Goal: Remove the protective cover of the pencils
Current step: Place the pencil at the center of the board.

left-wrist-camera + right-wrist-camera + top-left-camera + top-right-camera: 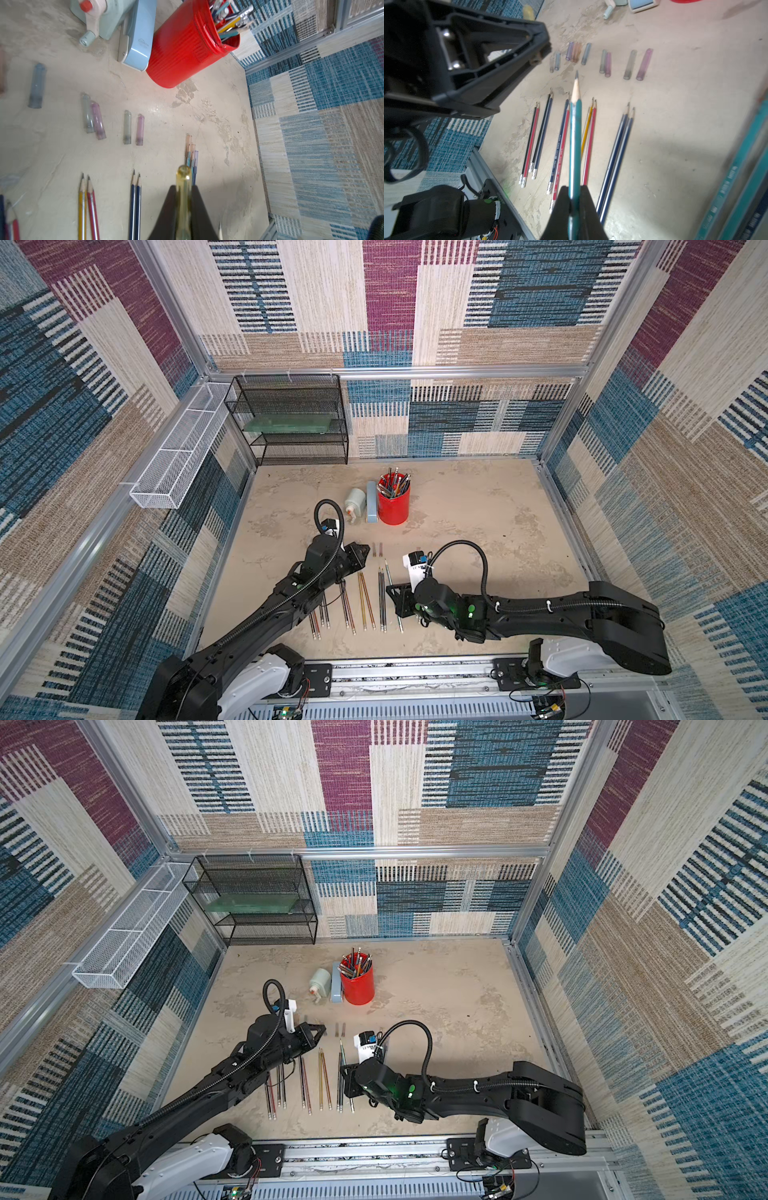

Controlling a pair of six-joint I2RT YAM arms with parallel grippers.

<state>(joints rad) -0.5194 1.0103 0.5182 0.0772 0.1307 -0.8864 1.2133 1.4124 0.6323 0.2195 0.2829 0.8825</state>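
Note:
Several bare pencils (365, 601) lie in pairs in a row on the table (478, 531), seen also in the right wrist view (614, 158). My right gripper (574, 189) is shut on a teal pencil (575, 128) whose sharpened tip is uncovered. My left gripper (184, 188) is shut on a yellow translucent cover (184, 182), just beyond that tip and apart from it. In both top views the grippers (365, 551) (344, 1071) sit close together above the row. Several loose covers (127, 129) lie past the tips. A few capped pencils (190, 149) lie beside them.
A red cup of pens (393, 499), a blue stapler (372, 502) and a pale green sharpener (354, 502) stand behind the row. A black mesh shelf (291, 418) and a white wire basket (174, 456) are at the back left wall.

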